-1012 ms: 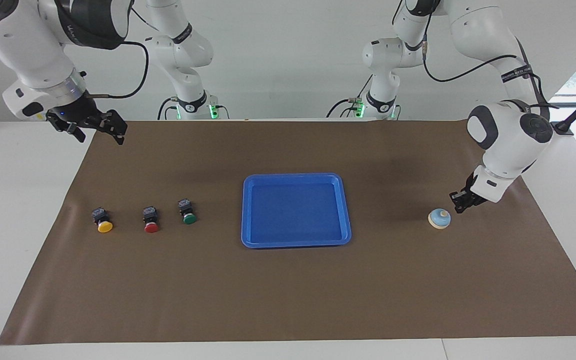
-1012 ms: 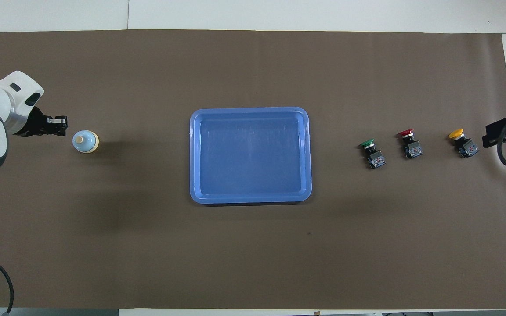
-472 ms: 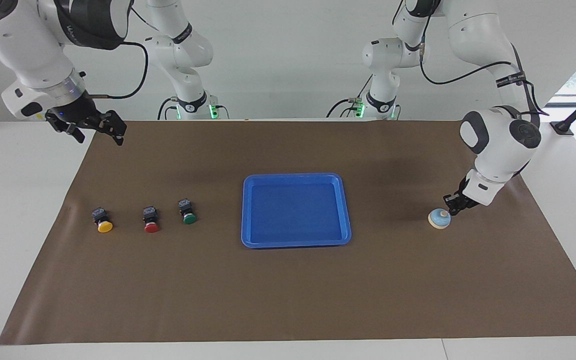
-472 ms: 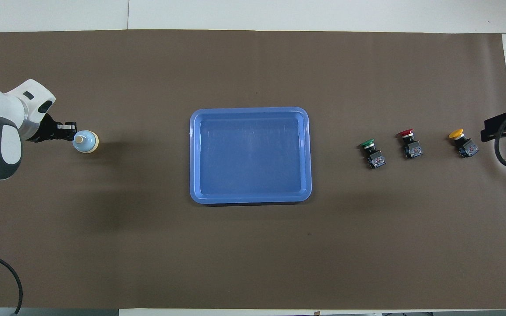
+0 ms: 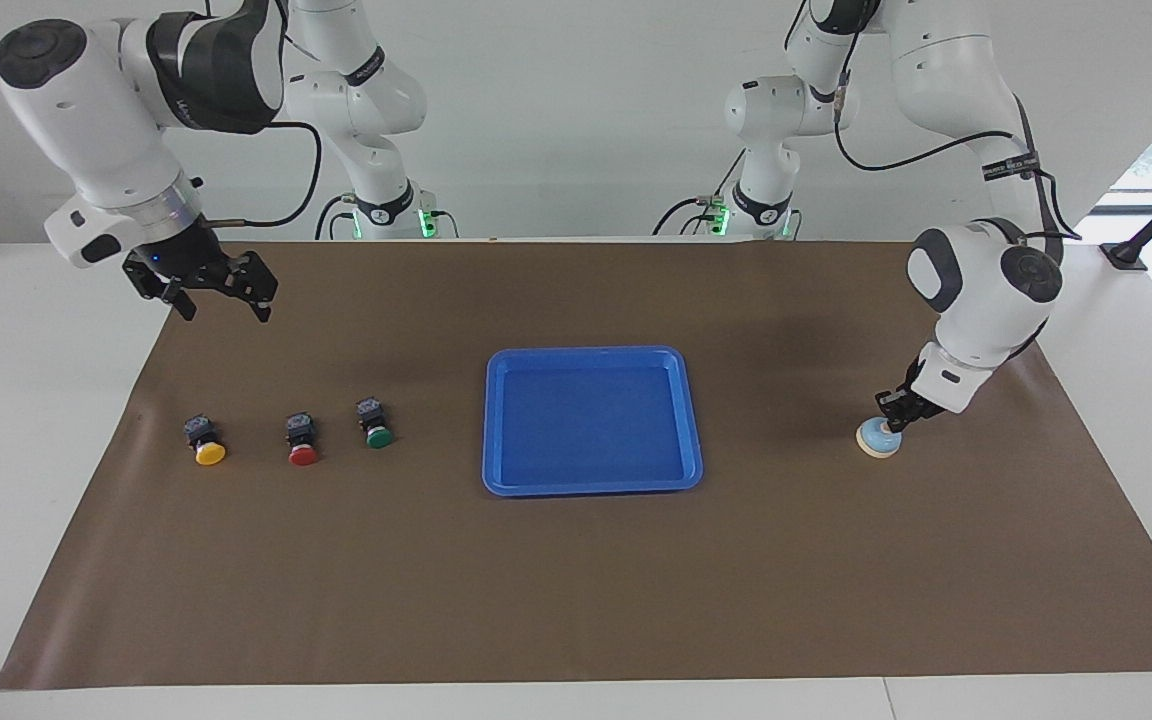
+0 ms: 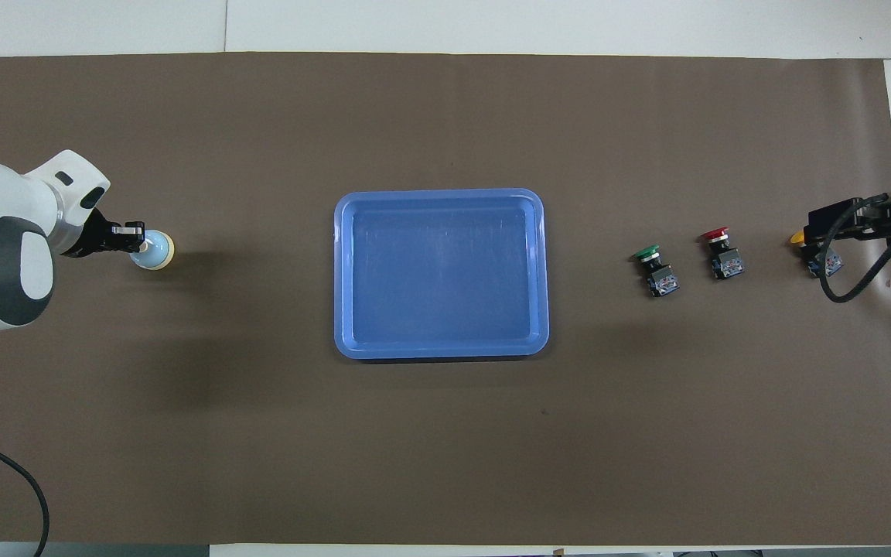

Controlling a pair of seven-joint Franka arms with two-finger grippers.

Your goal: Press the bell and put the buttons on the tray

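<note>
A bench (image 5: 1116,420) covered by a brown mat (image 5: 576,580) carries all the items. The blue tray (image 5: 696,420) lies flat at the middle of the bench, with nothing in it. The light-blue bell (image 5: 878,438) sits on the mat near the left arm's end of the bench, well apart from the tray. The left gripper (image 5: 888,409) is right on top of the bell, its tip at the bell's knob, which it hides; its fingers look pressed together, holding nothing. Three buttons rest in a row on the mat toward the right arm's end of the bench, well apart from the tray: the green button (image 5: 374,422) is closest to the tray, the red button (image 5: 301,439) is beside it, and the yellow button (image 5: 203,440) is closest to the bench's end edge. All three lie on their sides with their coloured caps pointing away from the robots. The right gripper (image 5: 224,297) hangs in the air with its fingers spread apart and empty, over the mat near the right arm's end; in the overhead view it partly covers the yellow button.
</note>
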